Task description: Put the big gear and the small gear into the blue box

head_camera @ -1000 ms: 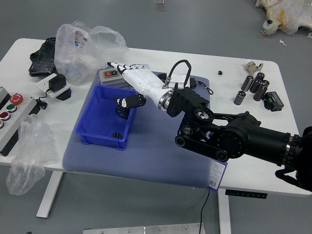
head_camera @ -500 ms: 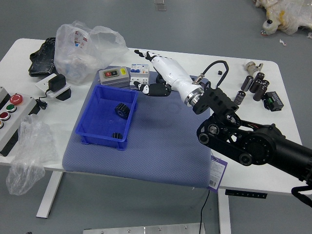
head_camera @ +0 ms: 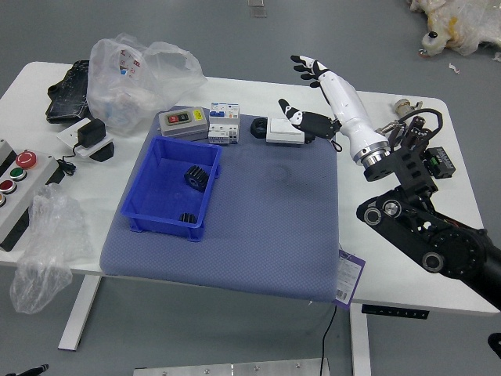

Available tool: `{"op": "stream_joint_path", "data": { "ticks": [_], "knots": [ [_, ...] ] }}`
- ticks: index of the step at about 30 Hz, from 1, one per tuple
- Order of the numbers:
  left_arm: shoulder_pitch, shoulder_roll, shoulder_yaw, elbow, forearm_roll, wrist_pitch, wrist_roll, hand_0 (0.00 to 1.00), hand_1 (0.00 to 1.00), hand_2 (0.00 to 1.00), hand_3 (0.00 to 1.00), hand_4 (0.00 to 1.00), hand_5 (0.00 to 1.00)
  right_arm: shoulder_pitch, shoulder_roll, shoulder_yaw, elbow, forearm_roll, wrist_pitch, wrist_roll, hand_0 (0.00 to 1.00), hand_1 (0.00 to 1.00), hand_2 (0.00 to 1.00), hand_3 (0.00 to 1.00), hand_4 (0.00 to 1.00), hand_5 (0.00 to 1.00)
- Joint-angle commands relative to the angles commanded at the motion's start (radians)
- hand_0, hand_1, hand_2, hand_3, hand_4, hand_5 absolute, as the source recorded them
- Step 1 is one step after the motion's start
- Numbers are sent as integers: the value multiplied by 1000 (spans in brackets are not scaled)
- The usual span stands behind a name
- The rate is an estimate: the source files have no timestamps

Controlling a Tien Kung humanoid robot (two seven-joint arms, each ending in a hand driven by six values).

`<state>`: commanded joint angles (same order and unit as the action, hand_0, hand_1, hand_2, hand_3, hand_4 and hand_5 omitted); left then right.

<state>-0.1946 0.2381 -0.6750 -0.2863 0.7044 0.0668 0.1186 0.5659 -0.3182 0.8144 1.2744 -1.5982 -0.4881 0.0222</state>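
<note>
Where the big gear (head_camera: 196, 178) lies: inside the box (head_camera: 162, 227), close to its right wall.
Small gear (head_camera: 188, 218): inside the box, at its near right corner, apart from the big gear.
Box: blue, upright on the mat (head_camera: 258, 235), which covers part of the table (head_camera: 399, 274).
Right hand (head_camera: 348, 110): raised over the table to the far right of the box, well apart from it; fingers spread, grasping nothing.
Left hand (head_camera: 31, 370): only a dark sliver visible, well short of the box on its near left; open or closed, cannot tell.
Meter (head_camera: 182, 121): just beyond the box.
Circuit breakers: beyond the box, right of the meter.
Bag (head_camera: 133, 86): beyond the box, to the left; clear plastic.
Panel (head_camera: 17, 192): left of the box; red and green buttons.
</note>
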Motion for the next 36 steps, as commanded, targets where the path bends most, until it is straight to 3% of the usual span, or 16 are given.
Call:
{"op": "stream_joint_path", "data": {
  "ticks": [11,12,17,18,23,24,29,30,35,36],
  "knots": [
    [0,7,19,5,-25,-2,-11,665,634,639,730,737,498,-209,-24,207,96,18,-23,46,639,718,788,849,653,264],
    [1,7,23,6,-30,-2,-13,663,565,630,727,738,495,-228,-22,220,101,26,-28,53,420,563,673,806,653,256],
    [4,4,33,8,-45,-3,-17,663,565,630,727,738,495,-297,-15,252,106,54,-43,72,420,563,673,806,653,256],
    [6,3,37,9,-51,-3,-19,664,508,599,720,732,486,-308,-14,255,104,57,-43,73,381,440,423,644,675,249],
    [15,-2,42,9,-67,-3,-19,664,508,599,720,732,486,-332,-11,260,98,59,-41,69,381,440,423,644,675,249],
    [17,-3,34,9,-61,-4,-14,654,421,560,714,730,477,-332,-10,260,97,59,-39,68,369,359,282,381,779,282],
    [20,-5,-12,8,-21,-18,22,654,421,560,714,730,477,-331,-4,263,95,67,-18,68,369,359,282,381,779,282],
    [20,-5,-15,8,-19,-19,25,615,306,497,694,724,463,-331,-4,263,94,71,-15,68,335,330,264,316,867,353],
    [16,-6,-37,9,11,-18,53,615,306,497,694,724,463,-336,-2,273,90,99,9,65,335,330,264,316,867,353],
    [15,-7,-45,9,25,-16,64,609,291,362,630,721,450,-338,-2,275,90,107,14,65,294,300,247,273,877,384]
  ]
}}
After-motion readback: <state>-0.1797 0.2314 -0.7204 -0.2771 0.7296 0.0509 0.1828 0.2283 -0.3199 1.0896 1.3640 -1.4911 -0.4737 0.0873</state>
